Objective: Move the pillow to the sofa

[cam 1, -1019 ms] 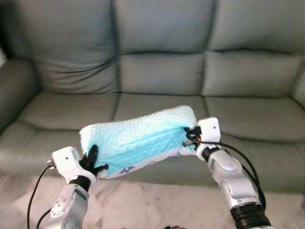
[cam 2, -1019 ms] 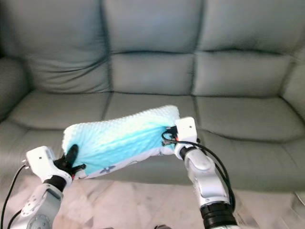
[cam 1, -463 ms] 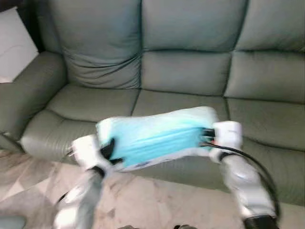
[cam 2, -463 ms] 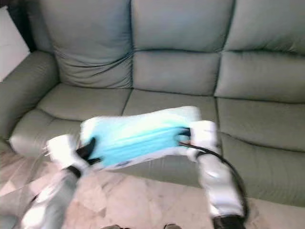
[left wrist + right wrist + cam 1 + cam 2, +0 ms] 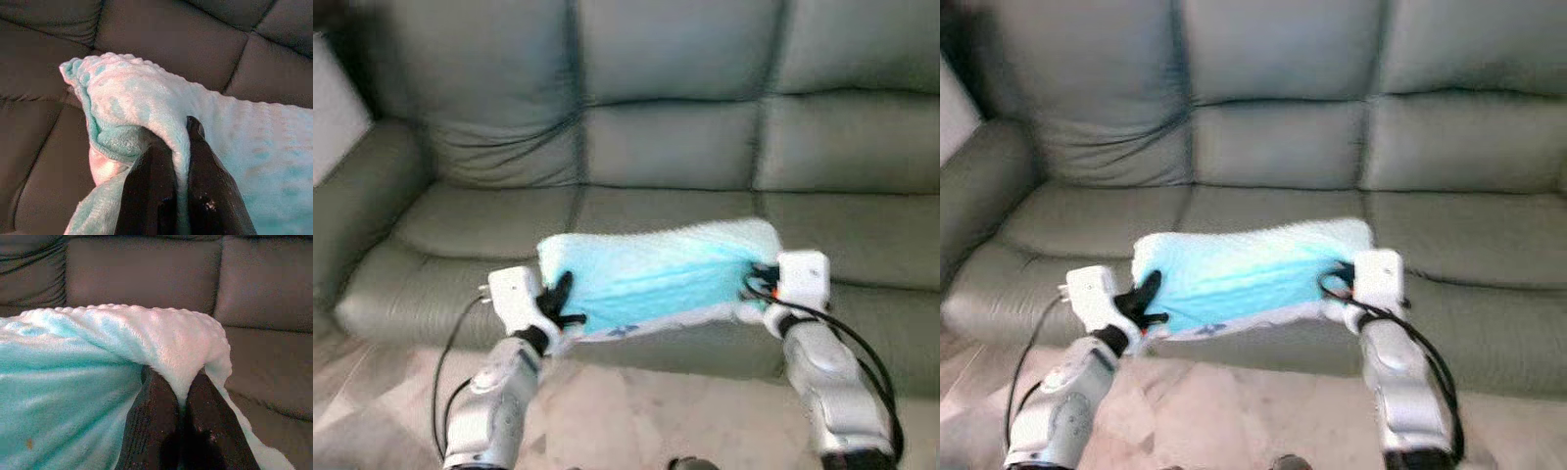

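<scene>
A light blue fuzzy pillow (image 5: 656,274) hangs between my two arms, in front of the grey-green sofa (image 5: 646,147) and over the front edge of its seat. My left gripper (image 5: 560,302) is shut on the pillow's left end, a fold of fabric pinched between its black fingers (image 5: 151,196). At the right end my right gripper (image 5: 756,282) is also shut on the pillow, its fingers (image 5: 156,426) squeezing a fold. The pillow (image 5: 1244,269) is stretched out almost level.
The sofa has three seat cushions and a left armrest (image 5: 357,196). A pale object (image 5: 333,117) stands at the far left beyond the armrest. Marbled floor (image 5: 656,411) lies below the pillow and in front of the sofa.
The camera has swung, so the sofa sits differently in the frame. The pillow stays held at both ends and now sits a little nearer the seat edge.
</scene>
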You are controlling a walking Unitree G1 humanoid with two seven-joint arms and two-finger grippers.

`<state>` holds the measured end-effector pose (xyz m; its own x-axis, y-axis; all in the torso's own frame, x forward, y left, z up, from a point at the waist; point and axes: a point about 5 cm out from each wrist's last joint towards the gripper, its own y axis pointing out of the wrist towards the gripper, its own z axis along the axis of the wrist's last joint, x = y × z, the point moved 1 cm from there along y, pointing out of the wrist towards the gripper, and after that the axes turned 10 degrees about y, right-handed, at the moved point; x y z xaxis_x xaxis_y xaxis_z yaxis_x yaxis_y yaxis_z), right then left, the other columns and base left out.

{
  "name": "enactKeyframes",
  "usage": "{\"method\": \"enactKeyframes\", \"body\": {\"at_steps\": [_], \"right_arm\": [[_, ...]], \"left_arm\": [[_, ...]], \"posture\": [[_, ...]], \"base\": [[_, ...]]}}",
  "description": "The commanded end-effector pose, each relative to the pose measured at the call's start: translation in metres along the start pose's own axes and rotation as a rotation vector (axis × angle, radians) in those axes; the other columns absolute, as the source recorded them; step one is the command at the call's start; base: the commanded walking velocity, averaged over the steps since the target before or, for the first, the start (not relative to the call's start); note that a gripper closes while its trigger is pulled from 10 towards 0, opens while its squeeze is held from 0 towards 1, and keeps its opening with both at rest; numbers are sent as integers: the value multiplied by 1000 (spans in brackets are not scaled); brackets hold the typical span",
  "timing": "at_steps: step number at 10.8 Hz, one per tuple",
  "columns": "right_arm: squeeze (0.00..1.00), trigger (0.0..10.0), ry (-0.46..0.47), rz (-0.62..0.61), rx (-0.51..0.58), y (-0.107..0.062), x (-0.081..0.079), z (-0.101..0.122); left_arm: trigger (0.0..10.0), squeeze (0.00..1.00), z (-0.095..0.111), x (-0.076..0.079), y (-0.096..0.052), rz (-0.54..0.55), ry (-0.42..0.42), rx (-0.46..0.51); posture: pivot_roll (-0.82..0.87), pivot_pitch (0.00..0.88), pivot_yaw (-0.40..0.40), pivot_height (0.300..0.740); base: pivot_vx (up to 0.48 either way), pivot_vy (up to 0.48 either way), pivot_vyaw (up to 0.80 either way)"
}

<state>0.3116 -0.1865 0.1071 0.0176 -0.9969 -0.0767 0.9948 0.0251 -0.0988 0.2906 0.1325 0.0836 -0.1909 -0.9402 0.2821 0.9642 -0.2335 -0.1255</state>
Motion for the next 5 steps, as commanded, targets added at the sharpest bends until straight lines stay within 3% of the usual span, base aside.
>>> {"method": "enactKeyframes", "body": {"at_steps": [1,5], "right_arm": [[0,10000,-5,24,9,4,-7,4],[0,10000,-4,60,12,11,-15,7]], "left_arm": [[10000,0,-1,-9,-4,39,14,2],[10000,0,0,-20,-8,98,-6,22]], "posture": [[-261,164,99,740],[-249,161,94,740]], "base": [[0,0,-800],[0,0,-800]]}}
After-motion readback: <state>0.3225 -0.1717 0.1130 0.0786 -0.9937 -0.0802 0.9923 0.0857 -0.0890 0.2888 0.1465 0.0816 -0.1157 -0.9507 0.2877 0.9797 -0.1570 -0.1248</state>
